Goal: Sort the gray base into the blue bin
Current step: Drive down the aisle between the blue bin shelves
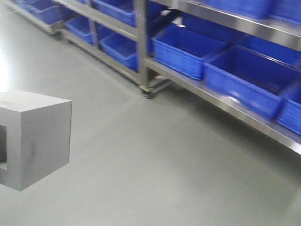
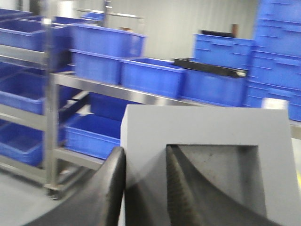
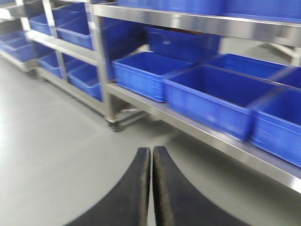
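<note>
The matte gray cube-like base (image 1: pixel 35 139) is held above the floor (image 1: pixel 150 174), apart from the steel racks (image 1: pixel 221 100) — one wall clamped between the left gripper's (image 2: pixel 145 162) fingers, one finger inside the square recess. The right gripper (image 3: pixel 151 157) is pressed closed, empty. Carrying is judged in hand; next, a bright blue plastic bin (image 1: pixel 235 89) must be approached — the block brought over its rim.

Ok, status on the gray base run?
Left gripper shut on gray base, one jaw inside recess. Right gripper shut, empty. Base aloft, not yet at blue bins on rack. Nothing seen in the way.
</note>
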`<state>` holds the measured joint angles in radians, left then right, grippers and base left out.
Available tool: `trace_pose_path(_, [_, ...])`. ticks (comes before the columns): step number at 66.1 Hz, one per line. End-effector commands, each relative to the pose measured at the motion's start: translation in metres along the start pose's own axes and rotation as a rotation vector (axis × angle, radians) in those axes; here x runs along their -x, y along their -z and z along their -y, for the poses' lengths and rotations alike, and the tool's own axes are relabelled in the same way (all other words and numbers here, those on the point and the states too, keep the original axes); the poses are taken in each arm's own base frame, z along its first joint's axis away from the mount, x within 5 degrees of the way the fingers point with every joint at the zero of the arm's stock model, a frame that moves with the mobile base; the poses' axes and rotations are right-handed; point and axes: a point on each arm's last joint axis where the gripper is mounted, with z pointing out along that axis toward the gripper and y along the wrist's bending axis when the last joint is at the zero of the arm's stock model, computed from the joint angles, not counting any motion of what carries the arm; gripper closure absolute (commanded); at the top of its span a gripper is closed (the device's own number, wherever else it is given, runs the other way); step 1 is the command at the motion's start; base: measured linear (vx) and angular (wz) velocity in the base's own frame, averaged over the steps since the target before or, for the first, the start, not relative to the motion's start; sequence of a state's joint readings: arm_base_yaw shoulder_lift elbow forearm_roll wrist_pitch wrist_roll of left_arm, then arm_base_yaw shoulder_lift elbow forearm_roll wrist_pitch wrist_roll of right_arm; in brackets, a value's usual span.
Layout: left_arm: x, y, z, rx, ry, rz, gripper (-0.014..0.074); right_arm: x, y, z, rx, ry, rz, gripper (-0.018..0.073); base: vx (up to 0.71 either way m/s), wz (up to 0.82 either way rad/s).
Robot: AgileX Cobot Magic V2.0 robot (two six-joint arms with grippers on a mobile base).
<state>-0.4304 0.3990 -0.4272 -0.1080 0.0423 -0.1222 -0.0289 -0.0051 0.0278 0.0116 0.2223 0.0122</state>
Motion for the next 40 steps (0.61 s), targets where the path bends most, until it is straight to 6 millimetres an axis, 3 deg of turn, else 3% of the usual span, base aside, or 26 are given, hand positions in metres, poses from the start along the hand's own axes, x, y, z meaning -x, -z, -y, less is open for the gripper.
trace_pose_path(1, [0.0197,0.0010,0.0039,-0.025,0.010,0.135,0.0603,0.0051,-0.0013,0.0002,-0.003,0.016,0.052,0.0564,0.29,0.66])
trace_pose_path(40, [0.0197,0.0010,0.0039,-0.025,0.010,0.135,0.0603,0.0051,-0.0013,0.0002,-0.003,0.016,0.052,0.0564,0.31,0.57])
